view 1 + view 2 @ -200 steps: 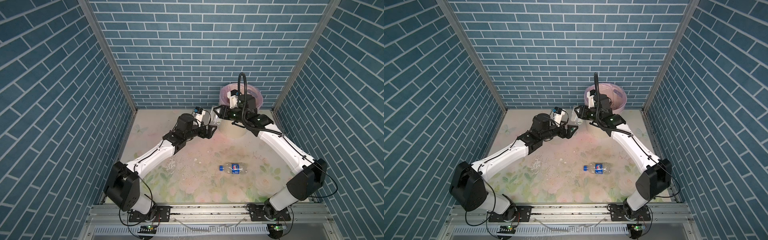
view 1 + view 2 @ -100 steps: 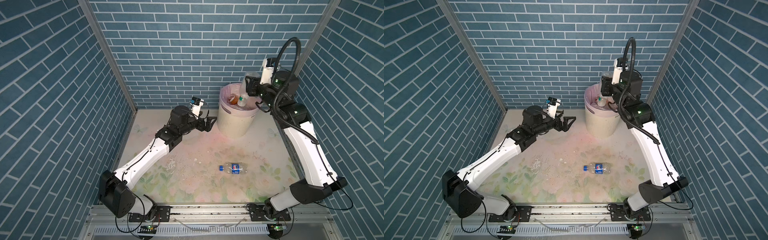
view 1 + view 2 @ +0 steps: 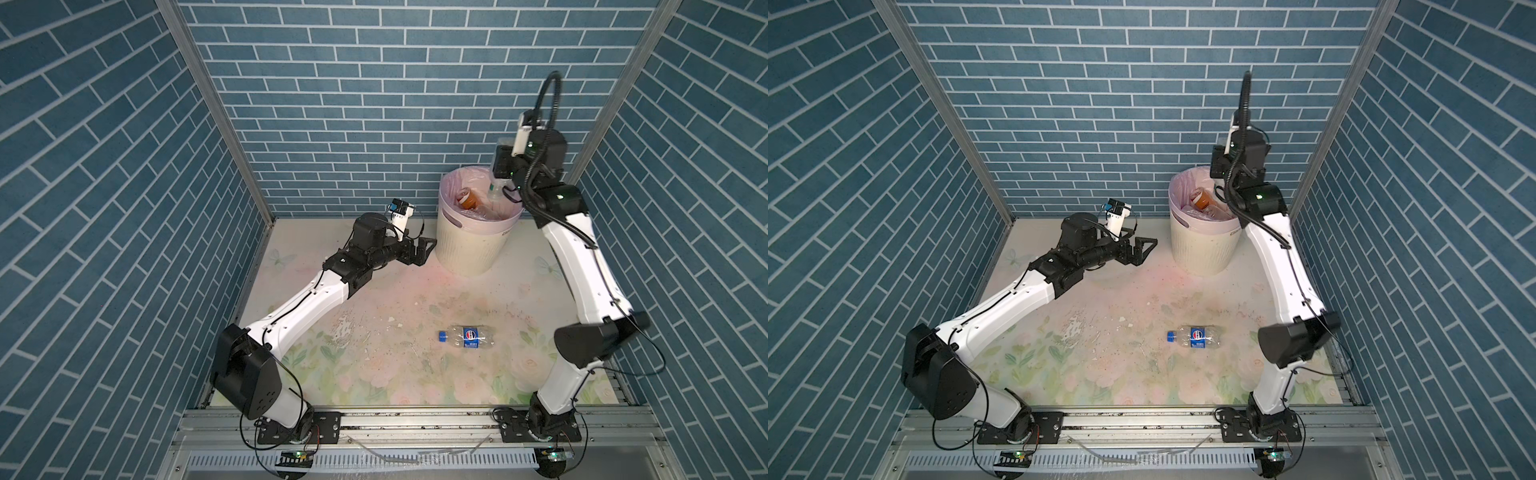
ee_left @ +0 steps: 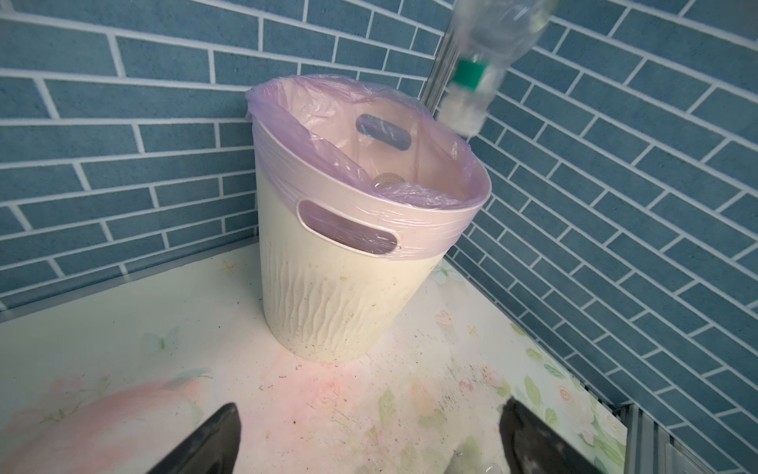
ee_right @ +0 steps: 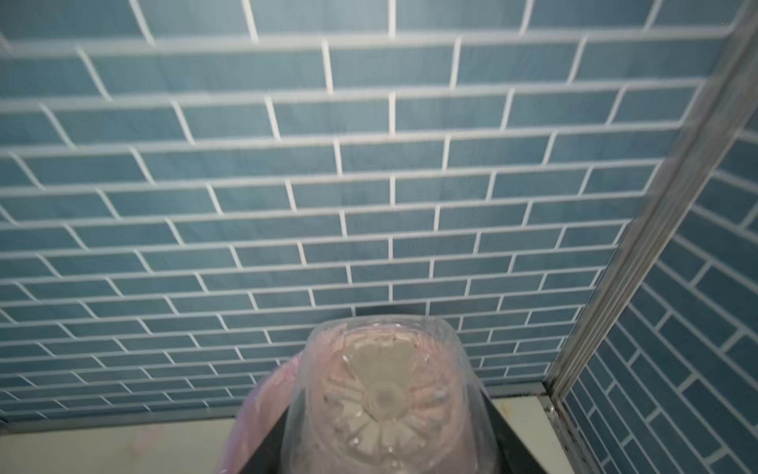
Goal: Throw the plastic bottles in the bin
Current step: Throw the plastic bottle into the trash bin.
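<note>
Gravity's why: your right gripper [image 3: 500,176] grasps the clear green-labelled plastic bottle [image 4: 467,78] neck-down over the cream ribbed bin [image 3: 465,245]; left gripper [image 3: 428,251] gapes empty.

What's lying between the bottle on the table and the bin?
Nothing: just bare, speckled mat between bottle and bin, seen in both top views.

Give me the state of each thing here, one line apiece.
bin: upright, lined, partly filled.
brown bottle: lying in the bin.
clear bottle: held neck down over the bin.
blue-label bottle: lying on the table, untouched.
left gripper: open, empty, beside the bin.
right gripper: shut on the clear bottle.
</note>
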`<state>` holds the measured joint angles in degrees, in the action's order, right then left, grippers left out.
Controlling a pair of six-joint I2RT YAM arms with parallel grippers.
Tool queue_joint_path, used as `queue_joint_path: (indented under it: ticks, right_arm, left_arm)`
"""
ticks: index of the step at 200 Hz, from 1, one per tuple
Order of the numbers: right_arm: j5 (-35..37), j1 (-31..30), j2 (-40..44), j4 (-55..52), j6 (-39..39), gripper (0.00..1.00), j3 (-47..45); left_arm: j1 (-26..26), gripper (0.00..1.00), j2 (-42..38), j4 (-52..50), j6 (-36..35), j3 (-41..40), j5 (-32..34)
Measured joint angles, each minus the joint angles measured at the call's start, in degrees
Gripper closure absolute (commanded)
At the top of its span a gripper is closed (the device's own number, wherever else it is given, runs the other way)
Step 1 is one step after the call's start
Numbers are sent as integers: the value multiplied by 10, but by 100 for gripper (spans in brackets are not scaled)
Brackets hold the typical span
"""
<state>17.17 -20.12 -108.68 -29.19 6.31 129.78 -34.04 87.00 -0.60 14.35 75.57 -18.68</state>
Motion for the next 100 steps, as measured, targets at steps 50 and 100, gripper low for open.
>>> queue_joint_path:
  ticks: [50,100]
  right_arm:
    - [-23,2,-25,-68,10,14,2]
    - [-31,1,90,-52,14,9,-1]
  left_arm:
    - [0,1,0,-2,3,-6,-3]
    - [-5,1,0,-8,9,-13,-5]
